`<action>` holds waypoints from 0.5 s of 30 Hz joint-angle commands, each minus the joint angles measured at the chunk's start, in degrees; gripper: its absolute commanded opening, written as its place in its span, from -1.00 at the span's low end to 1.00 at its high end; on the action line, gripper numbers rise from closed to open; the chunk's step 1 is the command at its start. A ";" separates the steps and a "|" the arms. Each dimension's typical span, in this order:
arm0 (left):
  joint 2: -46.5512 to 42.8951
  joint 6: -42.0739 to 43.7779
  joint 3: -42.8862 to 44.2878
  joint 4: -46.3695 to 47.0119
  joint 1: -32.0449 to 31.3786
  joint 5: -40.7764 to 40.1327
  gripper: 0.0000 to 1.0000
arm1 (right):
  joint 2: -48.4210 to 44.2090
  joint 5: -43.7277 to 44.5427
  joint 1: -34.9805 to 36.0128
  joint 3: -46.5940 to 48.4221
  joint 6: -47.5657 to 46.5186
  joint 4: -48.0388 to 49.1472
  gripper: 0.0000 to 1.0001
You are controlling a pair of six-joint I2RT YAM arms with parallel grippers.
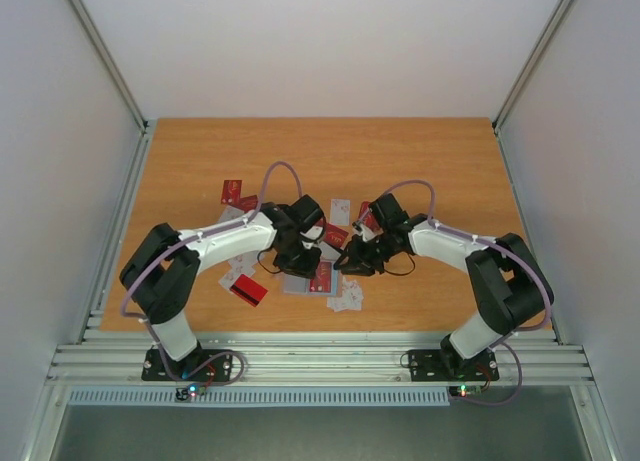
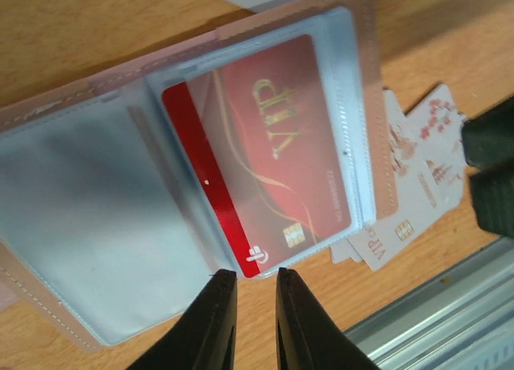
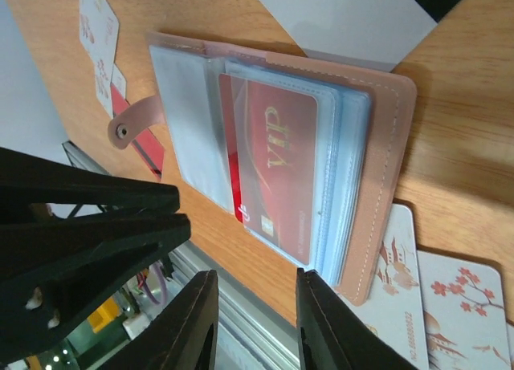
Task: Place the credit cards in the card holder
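– Near the middle of the worktop's (image 1: 400, 151) front edge, what is lying between the two arms?

– It is the card holder (image 1: 303, 280) (image 2: 88, 201) (image 3: 385, 145). It lies flat and open, with the tan cover under and the blue-grey pockets up. Its strap with the snap (image 3: 132, 125) points to the side.

– Is some card in it?

– Yes, one red VIP card (image 2: 273, 161) (image 3: 277, 157) sits in a clear pocket. One long edge of it sticks out of the pocket.

– How is the left gripper (image 2: 255, 275) (image 1: 290, 261)?

– Its fingers have only a narrow gap, and nothing is between them. The tips are just beside the red card's corner; if they touch it, I cannot tell.

– And the right gripper (image 3: 255, 282) (image 1: 360, 259)?

– Its fingers are more spread and also hold nothing. It hangs by the holder's right edge.

– Where are the other credit cards?

– White cards with reddish marks (image 2: 426, 145) (image 3: 401, 282) lie just beside the holder, partly under its edge. A red card with a black stripe (image 1: 248, 291) lies on the left side of it, close to the front edge. More red cards (image 1: 232, 191) lie farther back on the left.
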 commanded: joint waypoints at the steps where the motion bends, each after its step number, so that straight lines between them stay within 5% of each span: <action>1: 2.99 1.12 1.08 -0.13 0.68 -0.65 -0.74 | 2.23 -2.79 0.29 1.11 1.70 3.14 -0.40; 5: 5.10 0.94 1.81 0.25 1.02 -0.88 -0.99 | 4.00 -4.10 0.27 1.76 2.95 4.94 -0.38; 15: 8.88 1.70 2.55 2.04 1.89 0.99 -0.99 | 8.03 -4.99 0.09 2.72 3.45 5.87 -0.37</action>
